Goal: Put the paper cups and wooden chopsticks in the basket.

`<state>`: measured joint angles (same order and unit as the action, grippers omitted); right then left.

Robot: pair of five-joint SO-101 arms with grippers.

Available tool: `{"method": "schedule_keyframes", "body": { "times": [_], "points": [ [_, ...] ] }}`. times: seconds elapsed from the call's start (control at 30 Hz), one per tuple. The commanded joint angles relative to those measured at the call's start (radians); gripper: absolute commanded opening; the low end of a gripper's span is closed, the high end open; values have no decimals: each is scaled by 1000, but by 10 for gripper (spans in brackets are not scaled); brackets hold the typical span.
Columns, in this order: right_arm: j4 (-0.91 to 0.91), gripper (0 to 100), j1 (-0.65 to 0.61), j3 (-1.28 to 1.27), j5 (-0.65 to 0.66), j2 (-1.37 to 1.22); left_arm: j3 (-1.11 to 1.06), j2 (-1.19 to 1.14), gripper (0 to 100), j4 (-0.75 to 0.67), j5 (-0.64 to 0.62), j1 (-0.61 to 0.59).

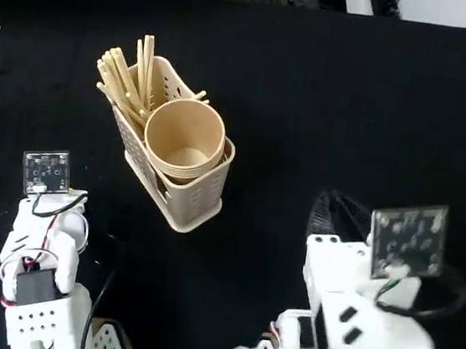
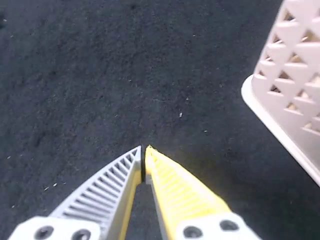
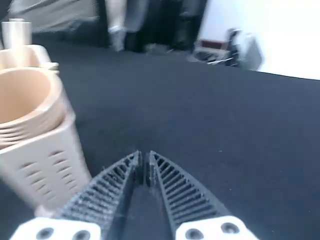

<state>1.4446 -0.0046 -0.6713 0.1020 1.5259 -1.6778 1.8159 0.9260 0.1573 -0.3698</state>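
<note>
Your stacked tan paper cups (image 1: pixel 184 139) and pale wooden chopsticks (image 1: pixel 126 78) stand inside the cream holey plastic basket (image 1: pixel 192 202) on the black bench (image 1: pixel 349 112), so I think the job is done and your left hand (image 2: pixel 144 148) and right hand (image 3: pixel 144 154) are closed, holding nothing.

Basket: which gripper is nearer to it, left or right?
Left, probably. The left gripper sits close beside the basket. The right gripper is on the basket's opposite side, and its arm looks farther off in the high view.
</note>
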Motion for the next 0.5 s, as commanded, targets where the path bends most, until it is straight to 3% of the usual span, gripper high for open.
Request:
{"method": "schedule_keyframes", "body": {
  "times": [0.0, 0.07, 0.27, 0.47],
  "points": [
    [-275, 21, 114, -486, 9, 291, -18, 9, 28, -29, 6, 22],
    [-390, 21, 132, -670, 11, 377, -21, 8, 28, -61, 6, 12],
    [-591, 19, 137, -1017, 9, 314, -21, 6, 29, -63, 6, 21],
    [-287, 19, 161, -1015, 8, 326, -21, 5, 29, -40, 5, 18]
  ]
}}
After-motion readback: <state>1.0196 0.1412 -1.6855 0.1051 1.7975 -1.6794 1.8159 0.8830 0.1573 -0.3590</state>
